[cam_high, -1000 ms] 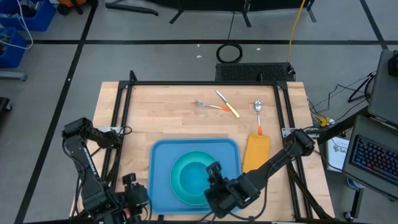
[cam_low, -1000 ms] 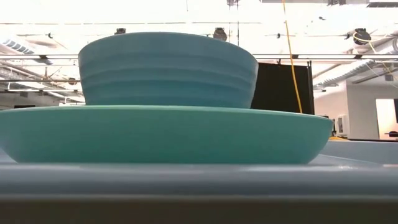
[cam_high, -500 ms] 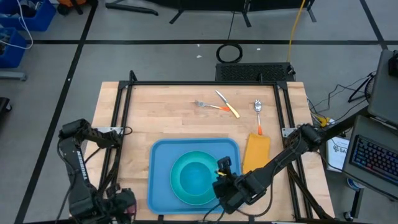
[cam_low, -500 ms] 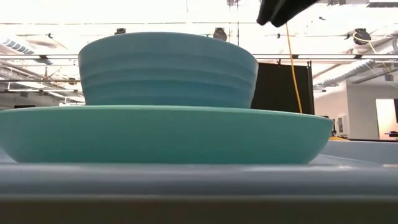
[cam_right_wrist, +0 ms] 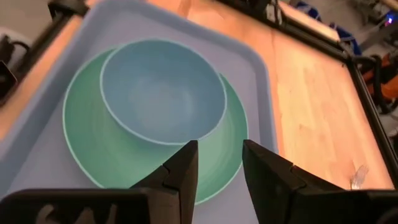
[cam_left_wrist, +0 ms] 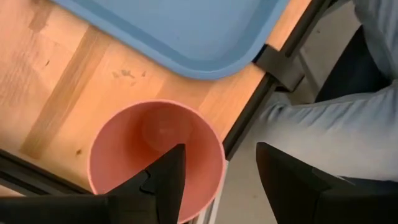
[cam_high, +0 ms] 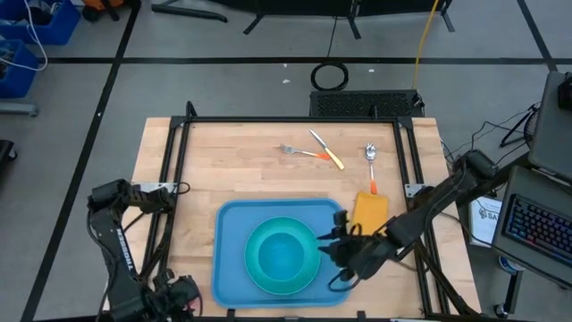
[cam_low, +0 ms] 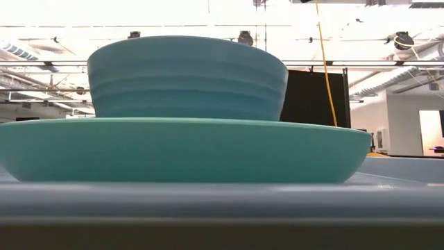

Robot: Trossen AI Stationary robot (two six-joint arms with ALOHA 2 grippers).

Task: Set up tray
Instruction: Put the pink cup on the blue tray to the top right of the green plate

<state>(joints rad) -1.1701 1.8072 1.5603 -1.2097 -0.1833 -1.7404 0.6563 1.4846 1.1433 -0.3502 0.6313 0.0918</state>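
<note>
Now my right gripper, fingers apart and empty, has withdrawn toward the light-blue rectangular plastic tray's right edge; round turquoise bowl placed; cutlery next, I judge.

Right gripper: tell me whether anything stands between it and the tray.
Nothing visible does. The right gripper hangs open and empty over the right part of the tray, beside the plate that carries the bowl. The right wrist view shows only open air between its fingers and the tray below.

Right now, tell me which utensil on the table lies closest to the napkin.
The spoon: its orange handle points at the yellow-orange napkin and nearly meets it. The fork and knife lie farther away, crossed together.
</note>
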